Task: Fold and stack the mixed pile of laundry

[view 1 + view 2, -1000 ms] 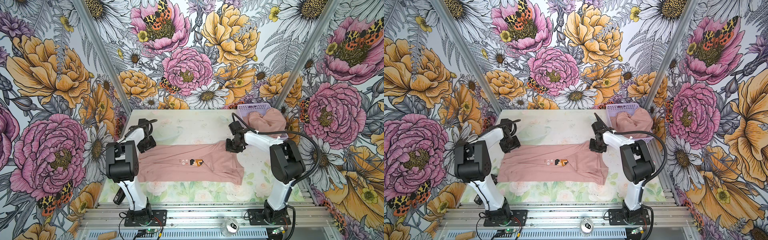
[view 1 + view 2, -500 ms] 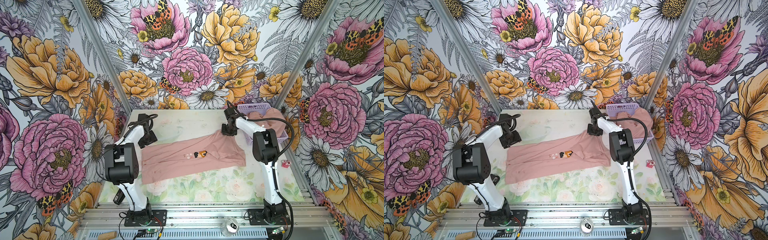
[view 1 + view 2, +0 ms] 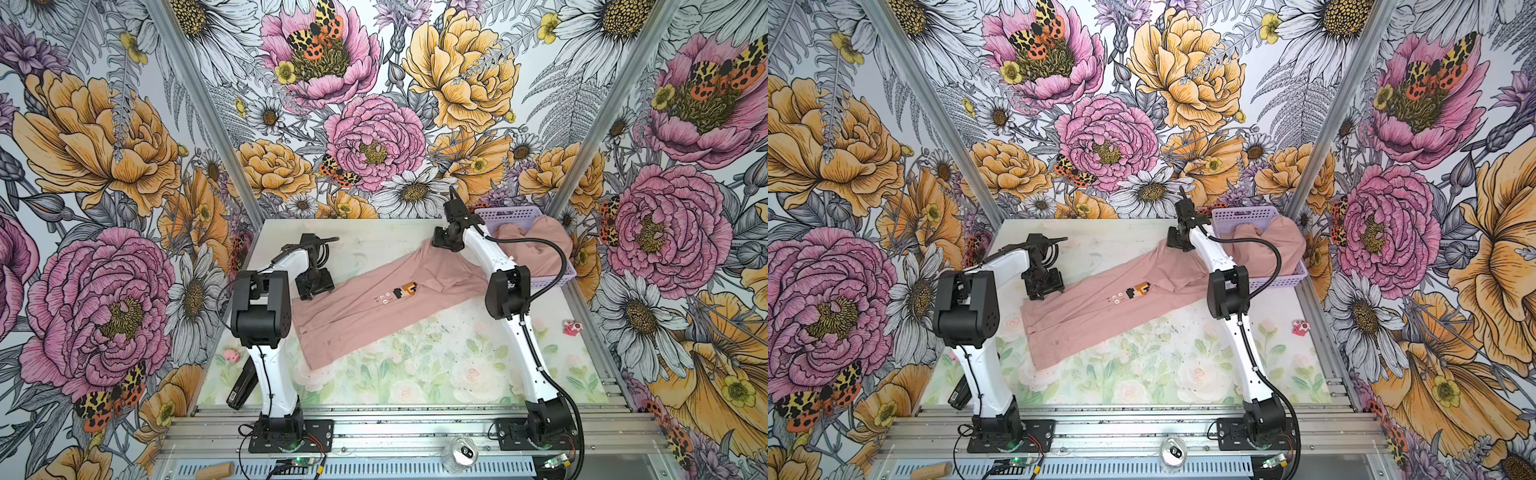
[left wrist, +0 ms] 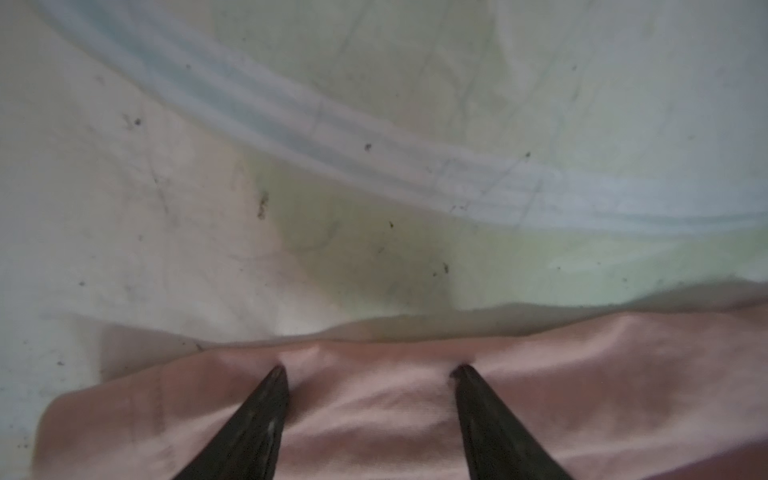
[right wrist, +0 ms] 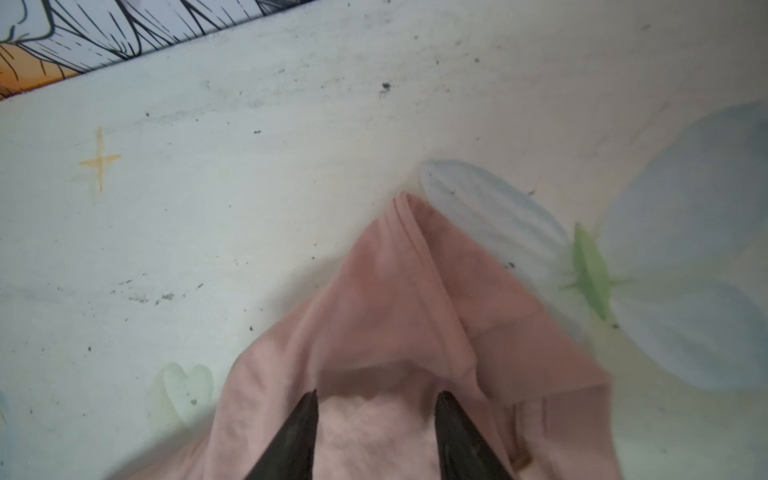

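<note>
Diagonally spread T-shirt [image 3: 365, 307], dusty pink, wrinkled

Walls [image 3: 374, 104]: three panels, floor to top, printed with large pink and orange peonies, white daisies, grey ferns, spotted moths. Corner posts [image 3: 195, 104]: bare aluminium. Tabletop [image 3: 415, 365]: pale, faint pastel roses and leaves, scuffed and speckled with dirt. Front rail [image 3: 1142, 428]: aluminium extrusion, slotted. Light: even, bright, soft shadows only.
</note>
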Available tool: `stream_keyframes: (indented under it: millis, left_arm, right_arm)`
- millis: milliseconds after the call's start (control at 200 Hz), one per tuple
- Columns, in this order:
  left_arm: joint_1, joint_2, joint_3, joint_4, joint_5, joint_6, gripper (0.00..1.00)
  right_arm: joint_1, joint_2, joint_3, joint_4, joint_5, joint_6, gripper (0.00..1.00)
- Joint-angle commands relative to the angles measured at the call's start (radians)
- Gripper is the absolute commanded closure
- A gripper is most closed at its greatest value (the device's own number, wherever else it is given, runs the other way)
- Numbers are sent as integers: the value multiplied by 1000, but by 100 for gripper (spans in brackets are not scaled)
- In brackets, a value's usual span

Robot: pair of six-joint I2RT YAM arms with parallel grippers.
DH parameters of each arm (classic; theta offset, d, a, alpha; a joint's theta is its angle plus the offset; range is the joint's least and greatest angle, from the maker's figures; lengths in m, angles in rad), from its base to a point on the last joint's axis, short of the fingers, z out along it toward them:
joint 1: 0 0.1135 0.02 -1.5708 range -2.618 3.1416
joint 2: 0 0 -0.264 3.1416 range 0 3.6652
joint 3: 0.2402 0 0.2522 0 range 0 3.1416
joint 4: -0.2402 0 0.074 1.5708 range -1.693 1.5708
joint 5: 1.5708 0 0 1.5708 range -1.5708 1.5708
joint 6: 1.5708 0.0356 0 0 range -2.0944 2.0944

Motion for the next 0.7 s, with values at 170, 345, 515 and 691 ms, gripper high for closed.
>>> stream_keyframes:
  millis: [170, 345, 515, 691]
  left_arm:
    - [13, -32, -131, -4, -14, 7, 36]
    - [13, -62, -208, -6, -20, -12, 37]
    - [17, -75, -272, -6, -30, -28, 39]
    - [19, -134, -365, -14, -32, -73, 43]
  right_arm:
    - [16, -385, -406, -7, 32, -11, 46]
    - [13, -455, -630, 52, 49, 33, 40]
    - [13, -418, -652, 77, 85, 52, 37]
    - [13, -349, -613, 73, 113, 66, 36]
